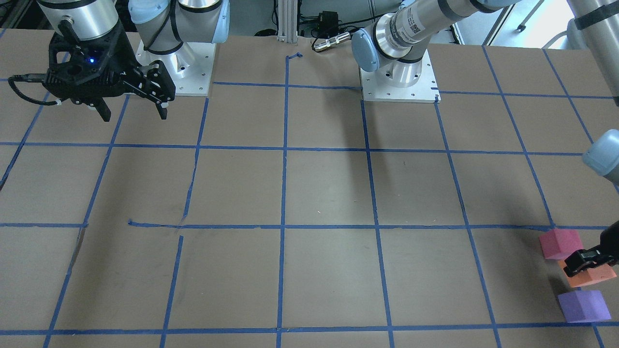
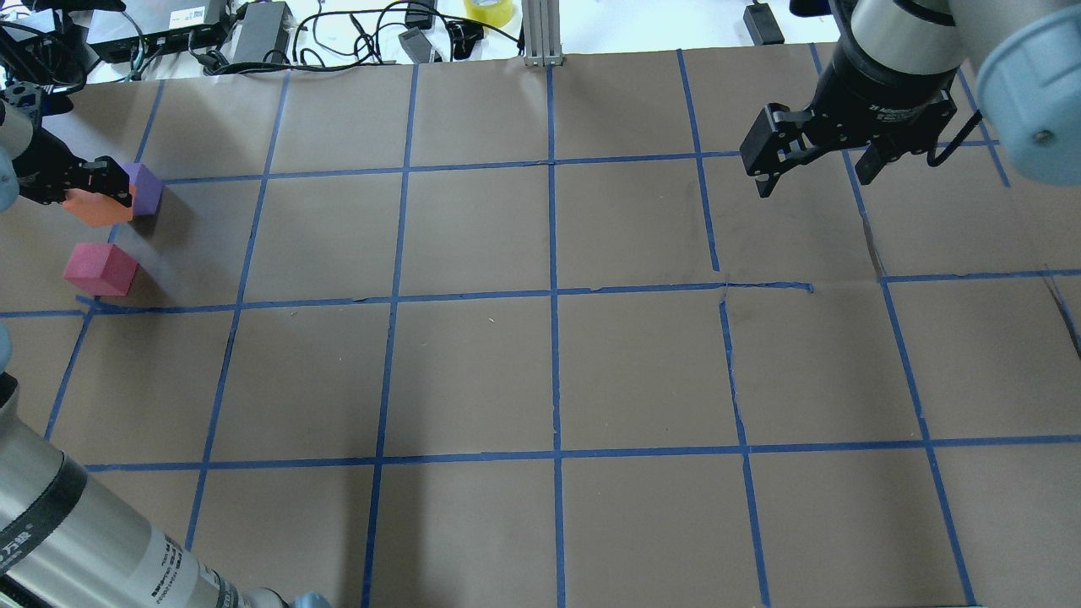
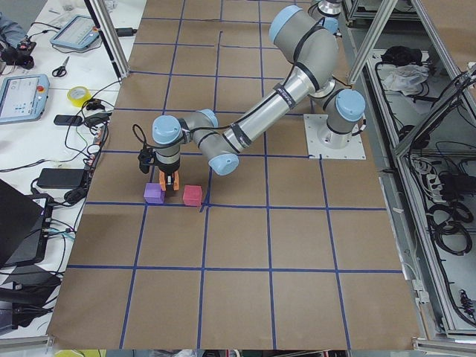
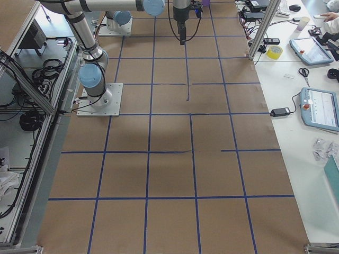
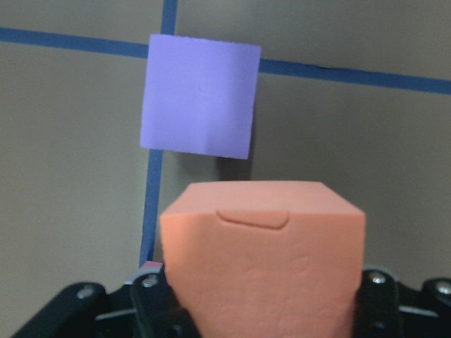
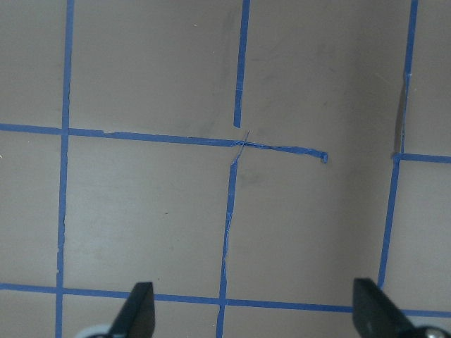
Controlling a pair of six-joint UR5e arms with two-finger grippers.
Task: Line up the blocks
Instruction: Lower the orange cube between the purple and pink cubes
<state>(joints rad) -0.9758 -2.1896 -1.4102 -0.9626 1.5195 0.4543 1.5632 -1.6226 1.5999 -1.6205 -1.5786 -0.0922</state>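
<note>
My left gripper (image 2: pixel 100 196) is shut on the orange block (image 2: pixel 95 209) at the table's far left edge. The left wrist view shows the orange block (image 5: pixel 264 260) clamped between the jaws. The purple block (image 2: pixel 146 187) lies just beyond it, also seen in the left wrist view (image 5: pixel 201 105). The reddish-pink block (image 2: pixel 100 268) lies on the nearer side, apart. In the front-facing view the pink (image 1: pixel 561 243), orange (image 1: pixel 594 277) and purple (image 1: pixel 582 305) blocks stand roughly in a row. The orange block is held clear of the table. My right gripper (image 2: pixel 812 179) is open and empty, hovering at the far right.
Brown paper with a blue tape grid (image 2: pixel 553 291) covers the table. Both arm bases (image 1: pixel 399 79) stand at the robot's side. Cables, a tape roll (image 2: pixel 490 10) and devices lie beyond the far edge. The blocks are close to the table's left edge.
</note>
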